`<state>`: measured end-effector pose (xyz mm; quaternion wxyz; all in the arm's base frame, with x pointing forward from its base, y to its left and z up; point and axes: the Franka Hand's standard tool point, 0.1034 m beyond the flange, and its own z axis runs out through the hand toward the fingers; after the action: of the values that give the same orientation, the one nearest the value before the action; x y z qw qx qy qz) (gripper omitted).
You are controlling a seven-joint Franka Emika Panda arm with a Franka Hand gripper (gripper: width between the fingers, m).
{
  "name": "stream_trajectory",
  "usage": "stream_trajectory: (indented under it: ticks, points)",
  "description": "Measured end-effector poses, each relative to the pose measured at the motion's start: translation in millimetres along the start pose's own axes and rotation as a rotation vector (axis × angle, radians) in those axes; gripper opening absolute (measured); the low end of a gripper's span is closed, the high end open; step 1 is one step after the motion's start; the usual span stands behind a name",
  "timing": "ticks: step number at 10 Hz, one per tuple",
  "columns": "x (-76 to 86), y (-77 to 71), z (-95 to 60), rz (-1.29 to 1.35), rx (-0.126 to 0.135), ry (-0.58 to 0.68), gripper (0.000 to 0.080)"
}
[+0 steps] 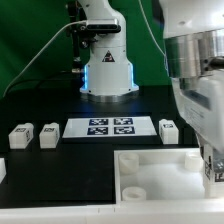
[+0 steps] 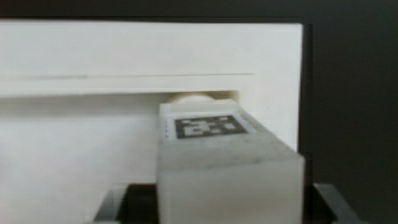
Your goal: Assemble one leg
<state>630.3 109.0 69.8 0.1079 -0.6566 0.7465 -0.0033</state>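
Note:
In the wrist view a white leg [image 2: 226,165] with a black-and-white tag sits between my fingers [image 2: 118,203]. Its narrow end [image 2: 196,99] points at the large white panel [image 2: 107,60] and touches its rim. My gripper [image 2: 228,205] looks shut on this leg. In the exterior view my gripper [image 1: 212,168] hangs low over the panel's [image 1: 150,172] corner at the exterior view's right, and the held leg shows there. Three loose legs stand on the table: two on the left [image 1: 22,133] [image 1: 48,135] and one on the right [image 1: 168,129].
The marker board [image 1: 110,127] lies flat behind the panel in the middle. The robot base [image 1: 107,70] stands at the back. A further white part [image 1: 2,170] shows at the left edge. A round hole [image 1: 130,191] is in the panel's near-left corner.

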Motion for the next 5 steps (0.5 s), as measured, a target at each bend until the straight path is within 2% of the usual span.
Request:
stream_trajectory:
  ticks: [1,2,3,4,5]
  points:
    - [-0.6,0.8,0.1,-0.015,-0.001,0.0,0.0307]
    - [-0.3,1.1,0.7,-0.017,-0.002,0.0,0.0379]
    - [-0.1,1.2,1.0,-0.057,-0.002,0.001,0.0379]
    - [-1.0,1.8,1.3,-0.07,-0.004,0.002,0.0588]
    - [-6.7,3.3,1.8,-0.268,-0.009,0.021,0.0633]
